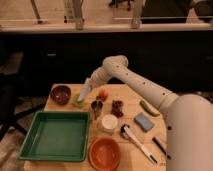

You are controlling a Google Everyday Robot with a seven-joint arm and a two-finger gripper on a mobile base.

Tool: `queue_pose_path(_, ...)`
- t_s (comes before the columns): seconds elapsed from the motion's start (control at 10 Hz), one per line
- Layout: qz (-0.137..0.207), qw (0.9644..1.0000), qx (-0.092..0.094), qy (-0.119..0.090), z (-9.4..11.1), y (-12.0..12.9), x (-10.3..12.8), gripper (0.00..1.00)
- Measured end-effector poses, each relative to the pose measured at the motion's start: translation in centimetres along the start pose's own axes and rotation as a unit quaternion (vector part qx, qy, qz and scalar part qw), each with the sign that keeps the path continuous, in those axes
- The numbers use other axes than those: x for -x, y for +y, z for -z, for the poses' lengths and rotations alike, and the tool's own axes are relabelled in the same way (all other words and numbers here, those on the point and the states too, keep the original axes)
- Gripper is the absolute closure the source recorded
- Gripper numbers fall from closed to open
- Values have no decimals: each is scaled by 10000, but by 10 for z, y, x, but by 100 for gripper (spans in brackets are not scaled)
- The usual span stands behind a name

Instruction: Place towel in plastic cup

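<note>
The towel (pixel 85 90), a pale grey-blue cloth, hangs in a narrow strip from my gripper (pixel 90 80), which is shut on its top end. The strip's lower end reaches down to the plastic cup (pixel 78 102), a small yellow-green cup on the wooden table (pixel 130 95). That cup stands just right of the dark red bowl (pixel 61 94), and the towel hides part of it. My white arm comes in from the right, with its elbow above the back of the table.
A green tray (pixel 57 135) fills the front left. An orange bowl (pixel 104 153), a white cup (pixel 109 122), a metal cup (pixel 96 106), an orange fruit (pixel 103 94), a dark brown item (pixel 117 107), a blue sponge (pixel 143 121), a green vegetable (pixel 148 108) and a long utensil (pixel 139 144) crowd the middle and right.
</note>
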Motion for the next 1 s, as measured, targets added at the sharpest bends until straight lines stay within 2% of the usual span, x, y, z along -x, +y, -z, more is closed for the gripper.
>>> queue_pose_path(0.2, 121, 9999, -58, -73, -2, -4, -1, 100)
queue_pose_path(0.6, 559, 9980, -190, -242, -21, -47, 9, 100)
queue_pose_path(1.0, 710, 9964, -270, -366, -25, -52, 15, 100)
